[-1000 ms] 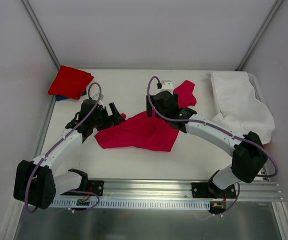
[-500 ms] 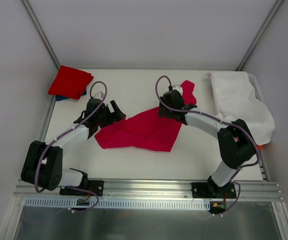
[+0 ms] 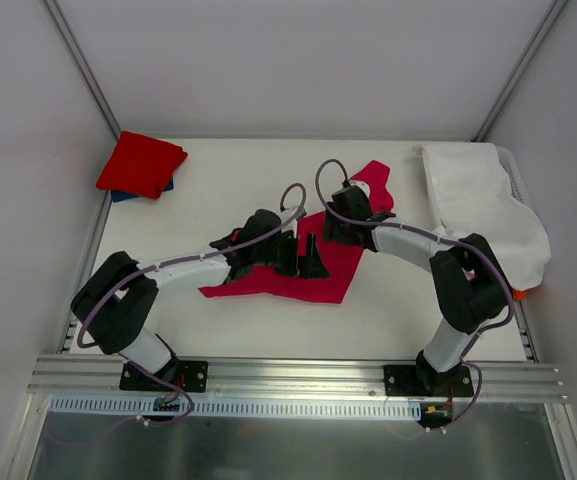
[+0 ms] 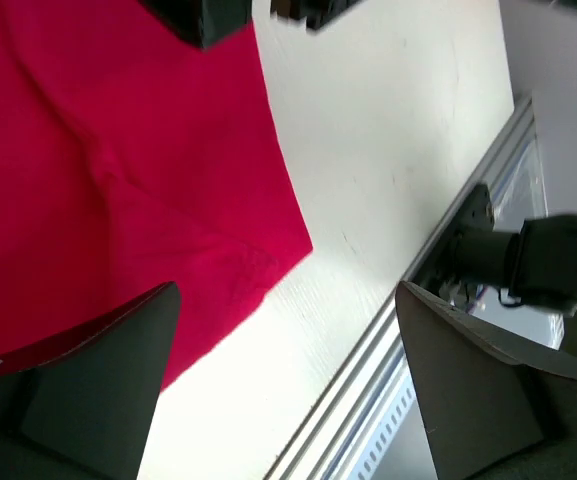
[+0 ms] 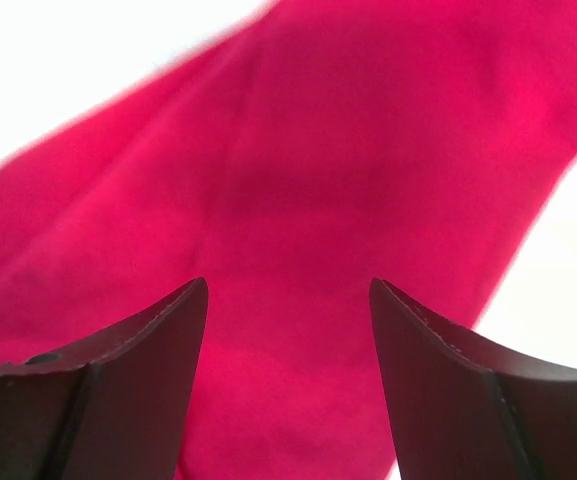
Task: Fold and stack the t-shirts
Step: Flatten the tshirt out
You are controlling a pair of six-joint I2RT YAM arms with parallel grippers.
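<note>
Your left claw (image 4: 286, 296) hangs released, jaws wide, over the crimson-pink t-shirt (image 3: 338, 268), which lies rumpled mid-surface (image 3: 238, 190); your right claw (image 5: 288, 290) stands parted above its far right part, clasping nothing; the red t-shirt (image 3: 140, 163) sits folded on the blue t-shirt (image 3: 120, 196), far left corner.
</note>
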